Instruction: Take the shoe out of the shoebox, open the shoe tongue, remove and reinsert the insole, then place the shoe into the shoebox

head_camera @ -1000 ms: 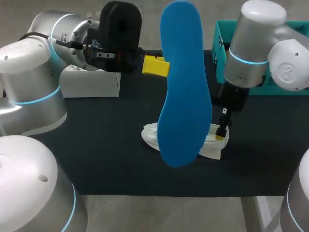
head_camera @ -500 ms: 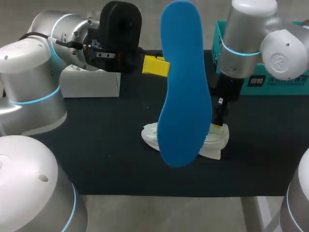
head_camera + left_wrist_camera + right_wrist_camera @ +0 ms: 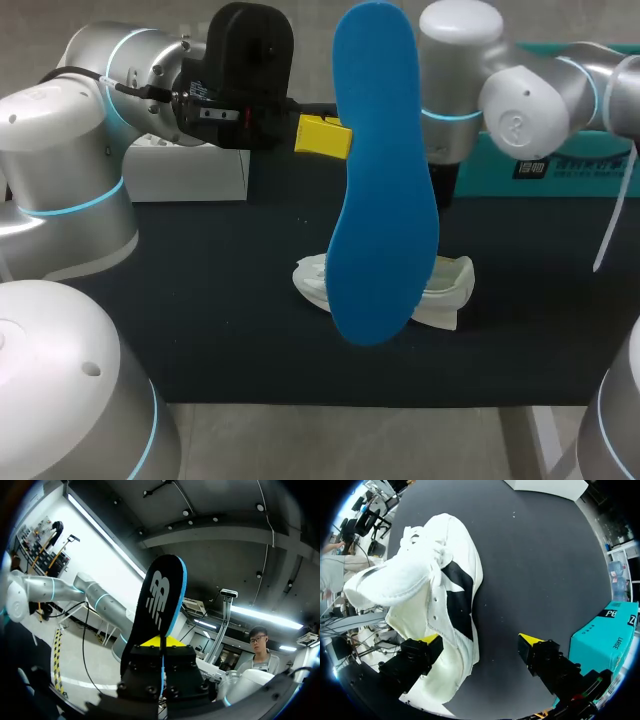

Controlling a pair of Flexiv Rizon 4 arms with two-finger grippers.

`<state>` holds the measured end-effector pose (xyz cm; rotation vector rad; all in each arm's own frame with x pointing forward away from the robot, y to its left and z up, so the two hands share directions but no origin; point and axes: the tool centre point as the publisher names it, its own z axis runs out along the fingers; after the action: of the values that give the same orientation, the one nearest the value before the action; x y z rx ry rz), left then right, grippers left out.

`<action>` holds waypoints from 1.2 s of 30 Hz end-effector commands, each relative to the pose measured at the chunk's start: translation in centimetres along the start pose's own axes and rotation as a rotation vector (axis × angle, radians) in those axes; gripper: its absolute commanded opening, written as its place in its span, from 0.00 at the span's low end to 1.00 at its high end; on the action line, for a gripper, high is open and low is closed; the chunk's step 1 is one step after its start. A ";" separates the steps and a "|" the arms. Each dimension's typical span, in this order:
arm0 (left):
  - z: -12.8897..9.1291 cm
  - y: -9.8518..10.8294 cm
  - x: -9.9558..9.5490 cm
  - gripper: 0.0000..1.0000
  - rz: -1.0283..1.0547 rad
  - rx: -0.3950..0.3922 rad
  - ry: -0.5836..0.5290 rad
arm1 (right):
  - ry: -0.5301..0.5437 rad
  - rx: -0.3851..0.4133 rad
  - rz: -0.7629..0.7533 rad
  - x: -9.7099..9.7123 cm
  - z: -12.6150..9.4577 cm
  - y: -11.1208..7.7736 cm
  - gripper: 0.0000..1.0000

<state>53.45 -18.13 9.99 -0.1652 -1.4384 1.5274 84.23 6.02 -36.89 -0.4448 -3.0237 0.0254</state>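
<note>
OP: Right arm's backed up off the shoe (image 3: 435,590) since a second ago. My right gripper (image 3: 479,642) is spread wide, with the shoe just ahead of its fingers and the shoebox (image 3: 602,635) beside one. My left gripper (image 3: 161,643) pinches the insole (image 3: 159,595), which stands up past its tips.

Reply: Handling?

OP: Light, bendy foam, I reckon, so keep the grip near the heel edge. There's a logo on it and print on the box. Not reading either.

Robotics lab, grey left arm (image 3: 70,190) and grey right arm (image 3: 520,95) with glowing blue rings at their joints, both set at a black-topped work table (image 3: 220,330), teal shoebox (image 3: 570,180) at its far edge.
</note>
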 end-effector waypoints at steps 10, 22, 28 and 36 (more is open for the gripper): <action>0.0 0.1 0.0 0.00 0.001 0.000 0.001 | 0.040 0.046 -0.040 -0.1 1.3 1.6 0.00; 0.0 0.1 0.0 0.00 0.001 0.000 0.001 | -0.050 -0.015 0.173 0.9 -3.0 -0.5 0.00; 0.0 0.1 0.0 0.00 0.001 0.000 0.001 | -0.013 -0.215 0.653 0.5 -4.6 -1.8 0.00; 0.0 0.1 0.0 0.00 0.001 0.000 0.001 | 0.042 -0.414 1.124 0.5 -4.5 0.2 0.00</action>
<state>53.44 -18.12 10.00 -0.1651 -1.4384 1.5275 84.36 6.10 -32.01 -1.1617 -2.8599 -0.0855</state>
